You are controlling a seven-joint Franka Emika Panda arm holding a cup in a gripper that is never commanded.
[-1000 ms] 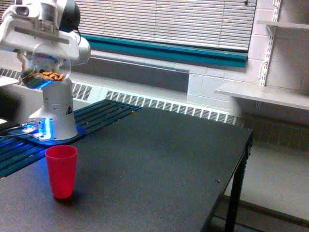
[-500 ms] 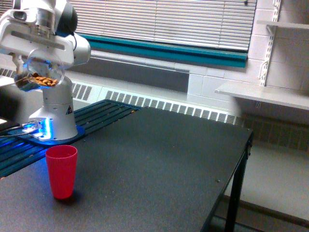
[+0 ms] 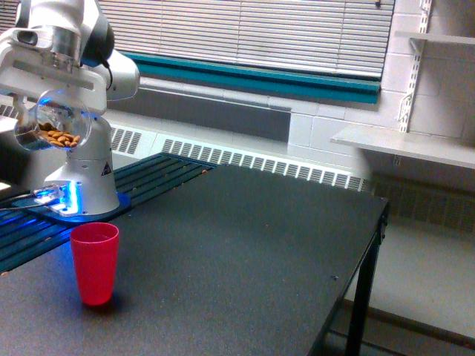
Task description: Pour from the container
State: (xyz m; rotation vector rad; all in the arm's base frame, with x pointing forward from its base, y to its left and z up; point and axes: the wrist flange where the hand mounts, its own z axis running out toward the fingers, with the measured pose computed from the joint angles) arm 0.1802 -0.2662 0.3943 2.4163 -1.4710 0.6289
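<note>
Exterior view: a white robot arm's gripper is clamped on the container, a clear rounded jar showing brown nut-like pieces. The jar hangs tilted in the air at the view's upper left, well above the dark table. A red cup stands upright on the table below and slightly toward the view's right. The likely risk: the jar's mouth does not appear to sit over the cup, so tipping now would probably scatter pieces onto the table.
</note>
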